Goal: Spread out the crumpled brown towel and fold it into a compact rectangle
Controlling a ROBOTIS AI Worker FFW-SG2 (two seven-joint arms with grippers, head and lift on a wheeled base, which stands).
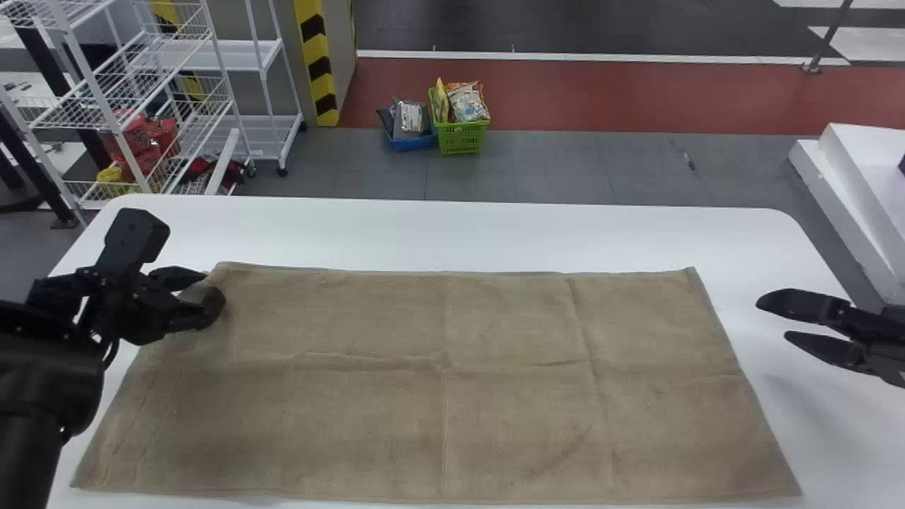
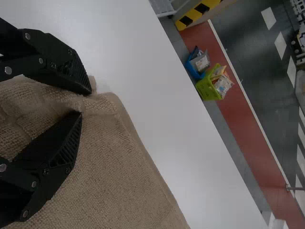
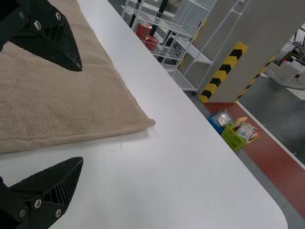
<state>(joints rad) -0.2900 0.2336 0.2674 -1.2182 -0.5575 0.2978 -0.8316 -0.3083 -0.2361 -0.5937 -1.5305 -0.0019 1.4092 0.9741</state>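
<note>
The brown towel (image 1: 452,396) lies spread flat over the white table, a wide rectangle with light creases. At its far left corner is my left gripper (image 1: 206,288). In the left wrist view a ridge of the towel (image 2: 124,176) is pinched between the fingertips of the left gripper (image 2: 85,102), close to the hem. Off the towel's right side, my right gripper (image 1: 774,318) stands open with nothing in it. The right wrist view has the towel's far right corner (image 3: 105,105) beside the spread fingers of the right gripper (image 3: 82,114).
The white table (image 1: 452,233) shows a strip beyond the towel's far edge and a wider area at the right. Past it on the floor stand a green basket (image 1: 461,138) and a blue basket (image 1: 413,143). A white wire rack (image 1: 134,92) is at the far left.
</note>
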